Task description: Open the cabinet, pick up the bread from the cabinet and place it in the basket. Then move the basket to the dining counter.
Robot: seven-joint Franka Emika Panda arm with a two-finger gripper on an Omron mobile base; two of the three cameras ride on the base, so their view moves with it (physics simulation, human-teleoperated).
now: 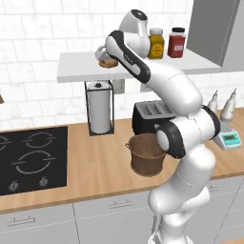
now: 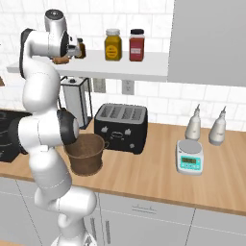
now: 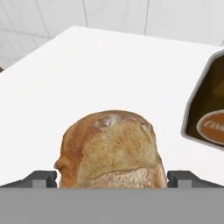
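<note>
- Bread, a small round golden-brown bun (image 3: 111, 151), sits on the white shelf (image 3: 109, 70), low centre of the hand view.
- Two-finger gripper (image 3: 111, 178) stands wide, straddling it, not closed.
- Best to close squarely and gently, avoiding the amber jar (image 3: 205, 105) at right.

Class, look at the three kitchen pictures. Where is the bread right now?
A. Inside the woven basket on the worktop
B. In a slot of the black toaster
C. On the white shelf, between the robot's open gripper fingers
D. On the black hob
C: the bread lies on the white shelf with the open gripper straddling it, one finger at each side, while the basket sits down on the worktop.
</note>
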